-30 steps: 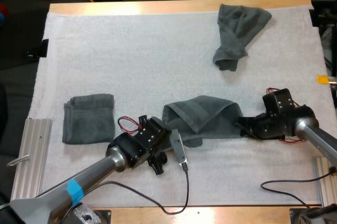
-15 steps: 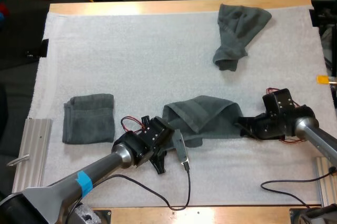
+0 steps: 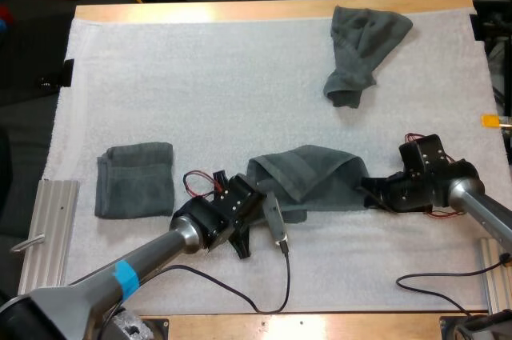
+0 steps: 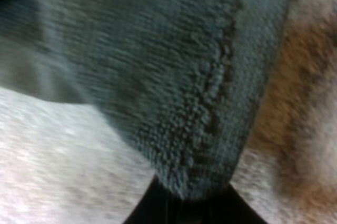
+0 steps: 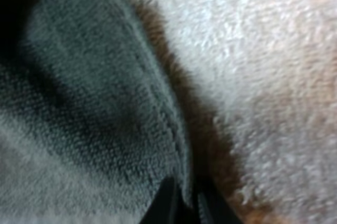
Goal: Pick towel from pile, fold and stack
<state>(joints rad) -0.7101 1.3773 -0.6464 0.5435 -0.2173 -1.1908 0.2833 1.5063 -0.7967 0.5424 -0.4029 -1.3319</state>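
The wooden worktop point(image 3: 240, 10) carries a white mat point(image 3: 200, 76) over nearly all of its surface. On the mat a spread towel point(image 3: 308, 180) lies between the left hand point(image 3: 254, 200) and the right hand point(image 3: 368, 189), each pinching one end. A folded towel point(image 3: 134, 179) sits near the left hand, on its left side. A crumpled towel point(image 3: 360, 48) lies well beyond the right hand, by the far edge

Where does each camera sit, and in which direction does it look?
High view: behind the arms, looking forward and down at the mat; left gripper and right gripper show.
Left wrist view: on the left arm, facing the middle towel's corner between its fingers.
Right wrist view: on the right arm, facing that towel's edge between its fingers.
Shared: all three show the middle towel.
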